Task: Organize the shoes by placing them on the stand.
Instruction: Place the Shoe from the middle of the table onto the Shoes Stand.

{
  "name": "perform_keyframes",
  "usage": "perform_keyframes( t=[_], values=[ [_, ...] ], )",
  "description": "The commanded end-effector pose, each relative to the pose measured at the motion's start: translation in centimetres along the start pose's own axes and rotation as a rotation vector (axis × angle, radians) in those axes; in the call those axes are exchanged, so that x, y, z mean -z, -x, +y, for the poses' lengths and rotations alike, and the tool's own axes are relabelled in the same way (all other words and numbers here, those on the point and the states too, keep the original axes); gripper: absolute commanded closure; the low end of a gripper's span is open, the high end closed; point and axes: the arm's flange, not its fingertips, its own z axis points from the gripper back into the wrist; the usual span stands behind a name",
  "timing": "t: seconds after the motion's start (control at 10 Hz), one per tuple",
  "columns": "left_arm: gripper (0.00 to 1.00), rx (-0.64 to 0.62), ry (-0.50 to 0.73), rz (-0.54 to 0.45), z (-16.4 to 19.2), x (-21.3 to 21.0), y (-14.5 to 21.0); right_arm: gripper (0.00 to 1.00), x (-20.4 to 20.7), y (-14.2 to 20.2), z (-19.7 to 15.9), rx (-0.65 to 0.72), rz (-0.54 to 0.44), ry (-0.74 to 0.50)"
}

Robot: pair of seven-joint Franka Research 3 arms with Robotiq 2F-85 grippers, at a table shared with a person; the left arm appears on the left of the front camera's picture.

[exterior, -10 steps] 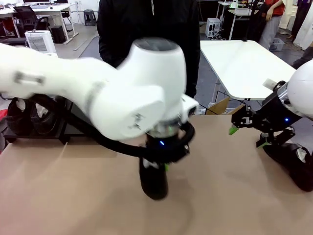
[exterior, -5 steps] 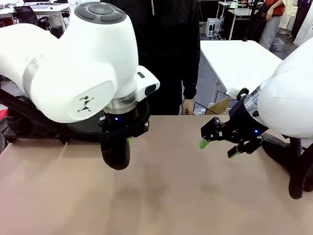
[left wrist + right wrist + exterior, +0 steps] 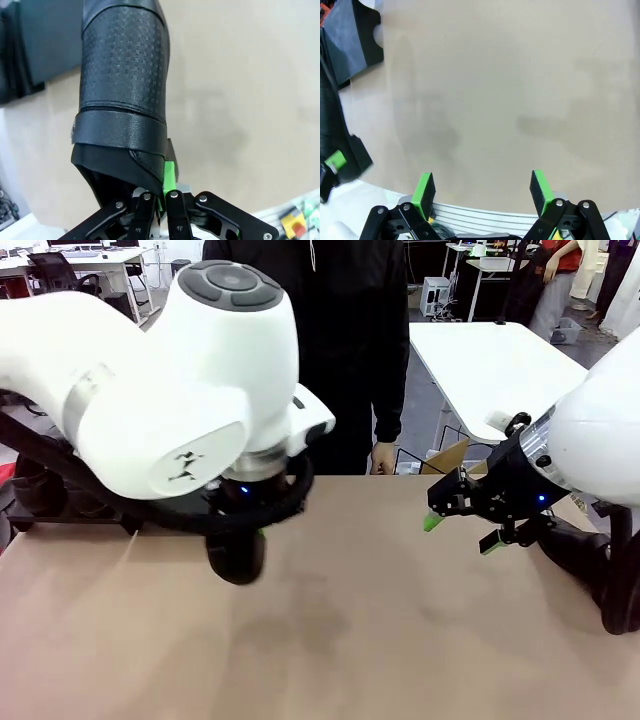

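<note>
- Presently the left gripper (image 3: pixel 166 176) is pinched shut on the rear rim of a black shoe (image 3: pixel 122 85), one green pad pressed flat against the leather
- That shoe hangs from the gripper with its textured upper turned toward the wrist camera, lifted off the tan counter (image 3: pixel 400 660) above its left half
- From the front, the shoe shows as a dark rounded shape under the big white left arm, its faint shadow on the counter below
- Just beyond the held shoe, at the counter's left end, sits the stand (image 3: pixel 50 45), a dark sloped slab; the arm hides most of it from the front
- Over the right half, the right gripper (image 3: pixel 461 532) hovers with its jaws wide apart and nothing between the green pads
- Another black shoe (image 3: pixel 575 545) lies at the counter's right edge, just behind the right gripper
- Across the far side stands a person (image 3: pixel 340 340) in black, one hand (image 3: pixel 380 457) hanging at the counter's edge
</note>
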Motion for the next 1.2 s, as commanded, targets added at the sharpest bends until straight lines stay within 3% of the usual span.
perform_keyframes(
  t=[0.0,0.1,0.2,0.5,0.7,1.1],
  values=[
    [1.0,-0.158,-0.209,-0.168,3.7,1.1,-2.7,0.0,-0.1,0.1,0.1,-0.008,0.0,-0.004],
    [1.0,-0.135,-0.213,-0.318,5.4,2.9,-4.3,0.0,-0.1,0.1,0.1,-0.008,0.0,-0.004],
    [1.0,-0.131,-0.24,-0.341,6.5,4.5,-5.5,0.0,-0.1,0.1,0.1,-0.008,0.0,-0.004],
    [1.0,-0.209,-0.381,-0.345,9.7,9.2,-8.5,0.0,-0.1,0.1,0.1,-0.008,0.0,-0.004],
    [1.0,-0.093,-0.394,-0.339,10.8,12.0,-10.0,0.0,-0.1,0.1,0.1,-0.008,0.0,-0.004],
    [1.0,-0.095,-0.382,-0.364,12.8,14.0,-12.2,0.0,-0.1,0.1,0.1,-0.008,0.0,-0.004]
  ],
)
